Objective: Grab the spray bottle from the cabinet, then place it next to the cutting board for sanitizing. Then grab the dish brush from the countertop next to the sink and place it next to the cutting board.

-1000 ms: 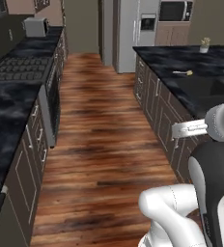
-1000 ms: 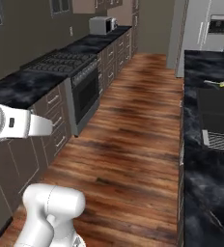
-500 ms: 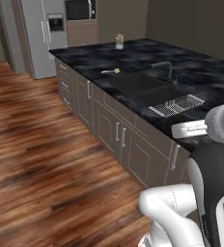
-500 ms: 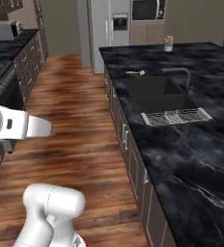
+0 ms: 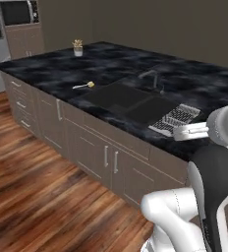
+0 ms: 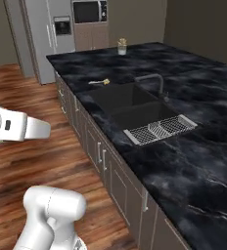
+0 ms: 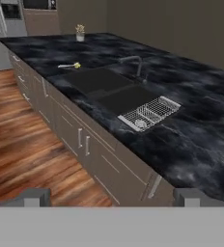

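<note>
The dish brush (image 5: 88,84) (image 6: 103,81) (image 7: 74,65), with a pale yellowish head and thin handle, lies on the black veined countertop (image 5: 111,64) (image 6: 184,166) (image 7: 196,144) at the far corner of the sink. My gripper (image 7: 111,198) is open with nothing between its fingertips (image 7: 33,197). It hangs over the floor in front of the counter, well short of the brush. The spray bottle, the cabinet and the cutting board are out of view.
A double sink (image 5: 126,98) (image 6: 130,102) (image 7: 109,91) with a faucet (image 5: 153,76) and a wire drying rack (image 5: 177,118) (image 6: 159,129) is set in the counter. A small potted plant (image 5: 77,47) stands at the far end. Fridge (image 6: 42,34) and microwave (image 6: 88,10) stand beyond. Brown base drawers front the wooden floor (image 5: 32,197).
The whole picture has swung: the base has turned from the kitchen aisle to face the island counter with the sink. The gripper stays open.
</note>
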### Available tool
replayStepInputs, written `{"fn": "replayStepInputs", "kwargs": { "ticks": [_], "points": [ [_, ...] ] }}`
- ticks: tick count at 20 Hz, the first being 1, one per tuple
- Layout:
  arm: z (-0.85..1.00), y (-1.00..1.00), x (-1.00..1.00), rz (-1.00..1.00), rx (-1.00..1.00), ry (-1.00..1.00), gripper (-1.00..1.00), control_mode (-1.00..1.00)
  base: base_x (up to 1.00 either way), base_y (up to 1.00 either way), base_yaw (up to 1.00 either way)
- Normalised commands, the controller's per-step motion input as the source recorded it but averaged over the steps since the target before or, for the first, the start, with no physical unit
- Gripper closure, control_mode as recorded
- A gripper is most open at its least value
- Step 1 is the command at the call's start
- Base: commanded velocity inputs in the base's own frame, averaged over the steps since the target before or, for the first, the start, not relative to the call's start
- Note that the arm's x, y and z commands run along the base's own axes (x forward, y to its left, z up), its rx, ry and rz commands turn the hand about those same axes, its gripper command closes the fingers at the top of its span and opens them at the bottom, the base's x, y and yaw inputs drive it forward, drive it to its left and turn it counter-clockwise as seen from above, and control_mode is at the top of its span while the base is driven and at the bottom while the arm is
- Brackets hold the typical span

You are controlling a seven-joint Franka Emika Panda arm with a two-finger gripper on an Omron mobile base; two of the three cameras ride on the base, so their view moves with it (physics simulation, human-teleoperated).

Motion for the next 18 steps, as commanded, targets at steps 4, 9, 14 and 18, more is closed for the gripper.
{"fn": "replayStepInputs", "kwargs": {
  "ticks": [4,9,14,18],
  "points": [
    [0.0,0.0,0.0,0.0,0.0,0.0,-1.0,1.0,1.0,1.0,-0.45],
    [0.0,0.0,0.0,0.0,0.0,0.0,-1.0,1.0,0.97,1.0,-0.47],
    [0.0,0.0,0.0,0.0,0.0,0.0,-1.0,1.0,0.8,1.0,-0.49],
    [0.0,0.0,0.0,0.0,0.0,0.0,-1.0,1.0,0.5,1.0,-0.44]
  ]
}}
